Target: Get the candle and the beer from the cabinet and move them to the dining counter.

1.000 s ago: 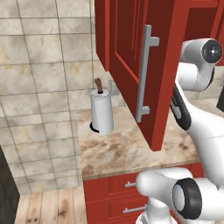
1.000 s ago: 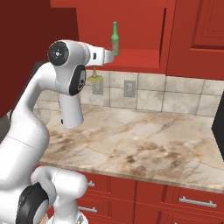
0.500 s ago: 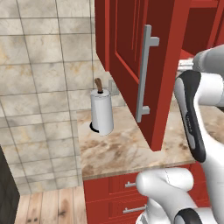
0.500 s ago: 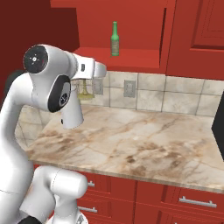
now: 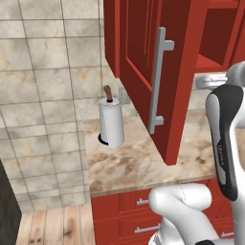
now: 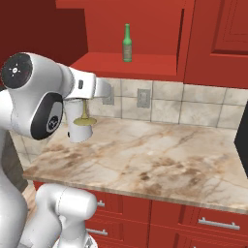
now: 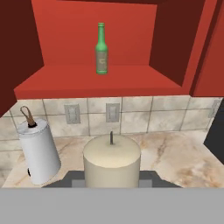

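Note:
My gripper is shut on the candle, whose cream stub with a dark wick stands close in front of the hand camera. From the right base, the candle's brass holder hangs under the gripper, above the wall counter and below the open cabinet. The beer, a green bottle, stands upright on the red cabinet shelf. In the hand view the beer is straight ahead and higher than the candle. The cabinet door stands open. The dining counter is out of view.
A white paper towel roll on a holder stands on the marbled wall counter, to the left of the candle in the hand view; the roll stands by the tiled wall. Red drawers run under the counter. A dark appliance edge is at the right.
The arm has swung, carrying the candle down and to the left, away from the cabinet shelf and lower over the counter. The beer has stayed put.

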Motion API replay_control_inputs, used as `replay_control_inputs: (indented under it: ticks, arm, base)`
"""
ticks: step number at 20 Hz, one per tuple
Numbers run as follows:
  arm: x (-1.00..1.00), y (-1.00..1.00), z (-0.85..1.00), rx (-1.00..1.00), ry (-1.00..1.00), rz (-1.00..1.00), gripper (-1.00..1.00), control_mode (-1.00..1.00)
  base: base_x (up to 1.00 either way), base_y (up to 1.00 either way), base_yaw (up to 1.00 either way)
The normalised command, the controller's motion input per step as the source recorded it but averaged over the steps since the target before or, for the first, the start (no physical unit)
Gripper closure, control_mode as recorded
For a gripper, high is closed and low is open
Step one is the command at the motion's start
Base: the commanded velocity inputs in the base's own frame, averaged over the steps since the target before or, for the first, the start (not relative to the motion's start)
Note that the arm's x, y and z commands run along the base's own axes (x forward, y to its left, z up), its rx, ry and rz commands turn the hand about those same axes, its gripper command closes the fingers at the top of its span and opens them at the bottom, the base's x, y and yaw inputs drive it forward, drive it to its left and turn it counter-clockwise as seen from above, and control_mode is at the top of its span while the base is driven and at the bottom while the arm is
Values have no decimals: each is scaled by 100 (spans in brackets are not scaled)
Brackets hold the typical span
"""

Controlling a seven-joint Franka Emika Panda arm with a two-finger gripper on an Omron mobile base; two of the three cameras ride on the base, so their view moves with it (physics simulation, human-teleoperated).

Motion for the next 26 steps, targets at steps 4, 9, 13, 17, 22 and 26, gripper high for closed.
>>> replay_control_inputs:
  ticks: [4, 9, 13, 17, 22, 26]
  arm:
    - [-33, 9, -4, 0, 0, 0, 100, -100]
    - [-11, 14, 0, 0, 0, 0, 100, -100]
    - [0, 5, 0, 0, 0, 0, 100, -100]
    - [0, 0, 0, 0, 0, 0, 100, -100]
    - [0, 0, 0, 0, 0, 0, 100, -100]
    - [0, 0, 0, 0, 0, 0, 100, -100]
  base:
    - [0, 0, 0]
    - [0, 0, 0]
    - [0, 0, 0]
    - [0, 0, 0]
    - [0, 0, 0]
    - [0, 0, 0]
